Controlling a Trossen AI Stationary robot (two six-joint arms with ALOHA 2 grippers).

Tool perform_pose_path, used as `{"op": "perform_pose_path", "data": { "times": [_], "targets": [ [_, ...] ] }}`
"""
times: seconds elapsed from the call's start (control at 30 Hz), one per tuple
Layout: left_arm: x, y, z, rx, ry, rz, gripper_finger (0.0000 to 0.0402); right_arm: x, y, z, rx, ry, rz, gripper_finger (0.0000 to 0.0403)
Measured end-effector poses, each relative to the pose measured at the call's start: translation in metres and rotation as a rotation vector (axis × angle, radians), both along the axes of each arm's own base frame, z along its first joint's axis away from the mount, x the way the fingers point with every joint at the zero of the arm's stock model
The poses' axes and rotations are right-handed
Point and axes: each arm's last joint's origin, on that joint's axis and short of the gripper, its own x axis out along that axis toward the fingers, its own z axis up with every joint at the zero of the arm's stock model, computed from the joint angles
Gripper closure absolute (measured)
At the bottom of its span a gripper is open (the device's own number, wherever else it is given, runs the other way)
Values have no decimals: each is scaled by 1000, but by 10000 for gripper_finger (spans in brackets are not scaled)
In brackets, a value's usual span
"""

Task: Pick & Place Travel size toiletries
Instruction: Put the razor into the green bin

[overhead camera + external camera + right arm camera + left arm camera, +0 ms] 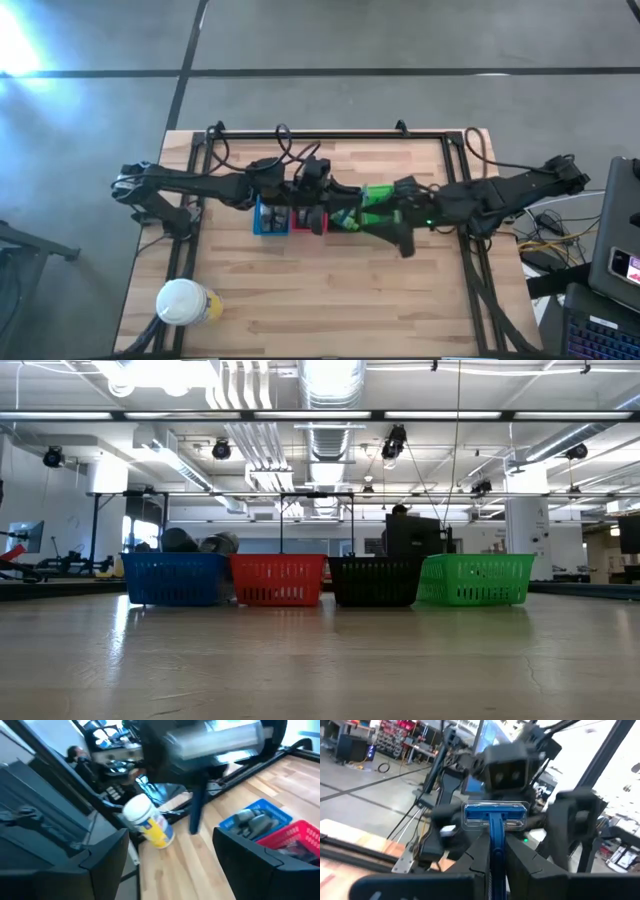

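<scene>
A blue-handled razor (495, 816) with a clear cap over its head stands between my left gripper's (494, 865) shut fingers. That gripper (325, 188) hovers over the row of baskets at mid-table. My right gripper (170, 865) is open, its fingers spread wide, and faces the razor (197, 810) from the right (350, 215). Dark grey tubes (255, 821) lie in the blue basket (235, 821). Other toiletries are inside the baskets. My left gripper pinches the razor's blue handle (494, 851) between its two fingers. The handle runs along the fingers, and the capped head (495, 816) sticks out past the fingertips. The razor is lifted clear of the table and the baskets.
Blue (172, 579), red (277, 579), black (374, 580) and green (476, 579) baskets stand in a row at mid-table. A white-lidded round container (183, 302) sits near the front left corner. A dark frame (330, 134) borders the table's far edge and sides.
</scene>
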Motion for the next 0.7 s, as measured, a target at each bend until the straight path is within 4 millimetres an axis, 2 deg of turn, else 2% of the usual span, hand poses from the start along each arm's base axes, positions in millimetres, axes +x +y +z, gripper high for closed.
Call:
{"op": "perform_pose_path", "data": {
  "times": [0.17, 0.27, 0.5, 0.7],
  "targets": [
    [0, 2, 3, 0, -33, -13, 363, 18, 5, -14, -29, 34, 4, 107],
    [0, 2, 3, -2, -32, -14, 363, 25, 8, -14, -41, 4, 13, 107],
    [0, 0, 3, -5, -33, -21, 363, 31, 2, -8, -63, -74, -29, 134],
    [-1, -1, 4, -5, -44, -34, 363, 34, -4, -10, -61, -69, -48, 161]
  ]
}}
